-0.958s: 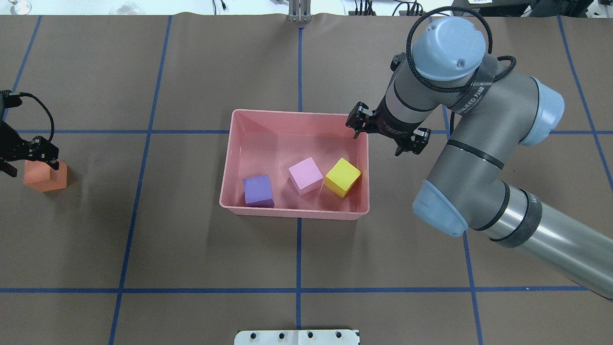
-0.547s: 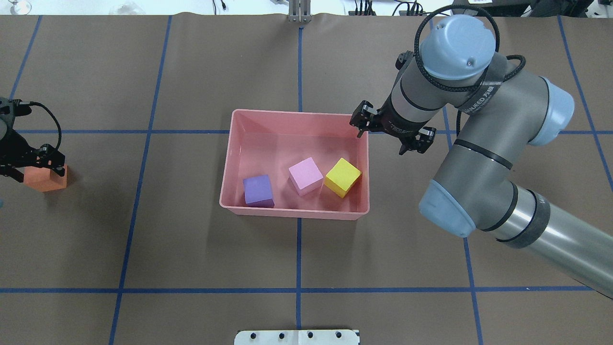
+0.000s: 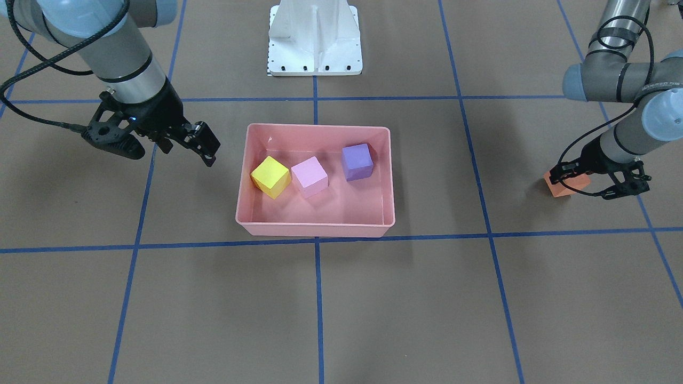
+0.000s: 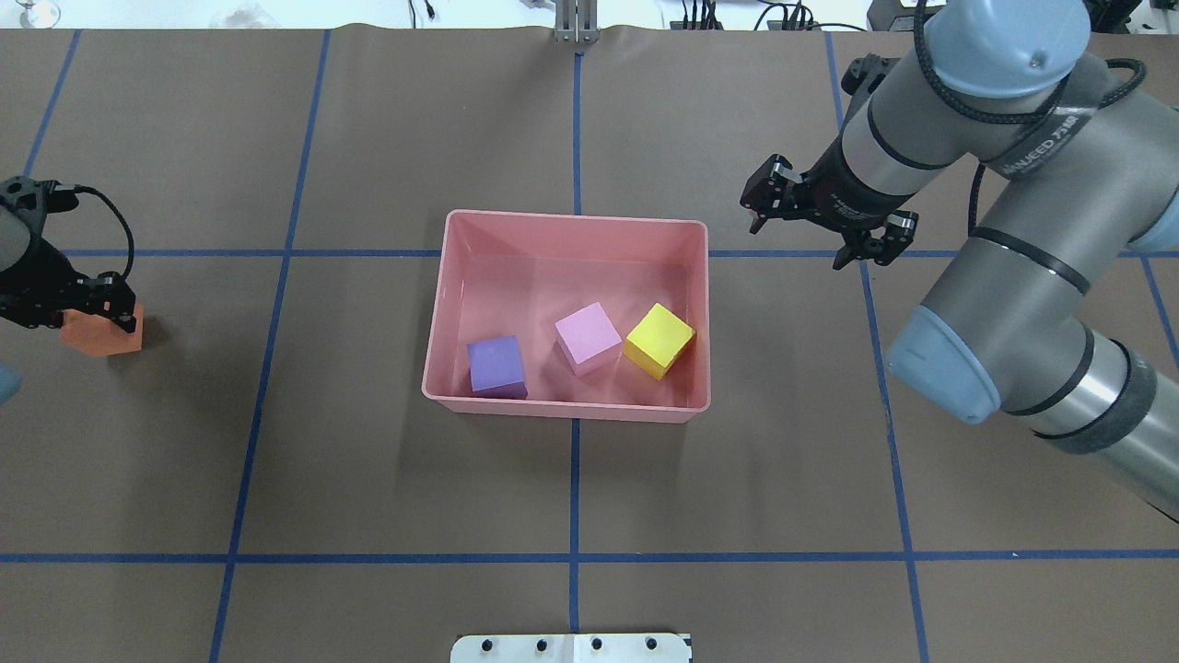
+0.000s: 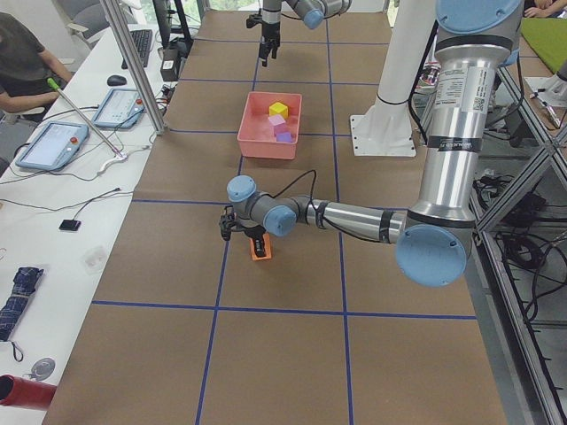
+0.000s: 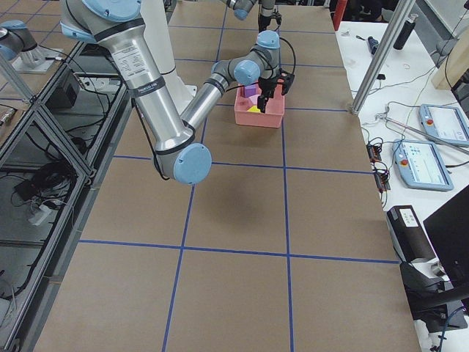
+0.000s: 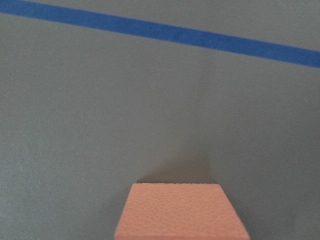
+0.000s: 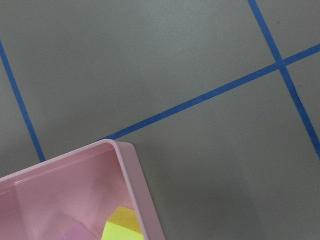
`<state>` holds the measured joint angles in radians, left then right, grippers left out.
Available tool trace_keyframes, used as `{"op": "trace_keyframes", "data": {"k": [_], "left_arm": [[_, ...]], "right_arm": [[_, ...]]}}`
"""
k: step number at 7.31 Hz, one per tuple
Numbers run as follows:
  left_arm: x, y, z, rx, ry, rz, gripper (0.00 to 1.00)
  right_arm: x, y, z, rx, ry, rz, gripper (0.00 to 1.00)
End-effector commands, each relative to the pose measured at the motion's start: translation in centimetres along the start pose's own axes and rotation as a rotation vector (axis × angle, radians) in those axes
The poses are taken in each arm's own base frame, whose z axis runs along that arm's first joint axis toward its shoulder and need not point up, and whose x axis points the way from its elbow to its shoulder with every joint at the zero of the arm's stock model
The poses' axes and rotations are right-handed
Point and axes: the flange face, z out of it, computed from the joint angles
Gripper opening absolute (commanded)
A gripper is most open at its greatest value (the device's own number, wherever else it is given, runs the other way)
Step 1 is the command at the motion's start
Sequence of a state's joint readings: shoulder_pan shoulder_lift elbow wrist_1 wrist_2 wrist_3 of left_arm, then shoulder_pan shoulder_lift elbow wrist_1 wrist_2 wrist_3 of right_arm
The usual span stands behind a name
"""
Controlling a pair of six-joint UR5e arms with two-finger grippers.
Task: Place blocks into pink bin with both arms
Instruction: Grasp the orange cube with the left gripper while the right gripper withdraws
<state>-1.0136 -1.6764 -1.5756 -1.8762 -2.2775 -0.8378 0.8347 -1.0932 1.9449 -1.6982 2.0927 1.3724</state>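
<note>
1. Inside the pink bin (image 4: pixel 571 217) sat 3 blocks: purple (image 4: pixel 496 366), light pink (image 4: pixel 588 337) and yellow (image 4: pixel 659 341).
2. Well left of the bin, the left gripper (image 3: pixel 595 180) gripped the orange block (image 4: pixel 106 336), jaws closed on it.
3. Just right of the bin, the right gripper (image 4: pixel 799 241) hovered, spread and empty.

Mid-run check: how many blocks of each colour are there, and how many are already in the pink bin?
yellow block: 1, in the pink bin
light pink block: 1, in the bin
purple block: 1, in the bin
orange block: 1, outside the bin
Total: 4 blocks, 3 in the bin
</note>
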Motion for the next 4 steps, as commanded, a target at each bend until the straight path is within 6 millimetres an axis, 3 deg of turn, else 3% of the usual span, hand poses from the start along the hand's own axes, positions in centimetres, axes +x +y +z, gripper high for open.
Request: {"op": "trace_keyframes", "data": {"k": [1,2,3,4], "left_arm": [[11.8,-1.3,-7.2,0.006,0.126,-0.108,0.0],[17.6,-0.7,-10.2,0.019,0.189,-0.152,0.0],[23.8,1.9,-11.8,0.002,0.243,-0.171,0.0],[29.6,3.3,-13.9,-0.009,0.287,-0.185,0.0]], "right_arm": [[4.9,-1.6,1.5,-0.007,0.059,-0.121,1.0],[7.7,-3.6,1.3,0.005,0.083,-0.176,1.0],[10.6,-5.5,1.1,0.013,0.111,-0.232,1.0],[12.8,-6.7,1.2,0.012,0.133,-0.274,1.0]]}}
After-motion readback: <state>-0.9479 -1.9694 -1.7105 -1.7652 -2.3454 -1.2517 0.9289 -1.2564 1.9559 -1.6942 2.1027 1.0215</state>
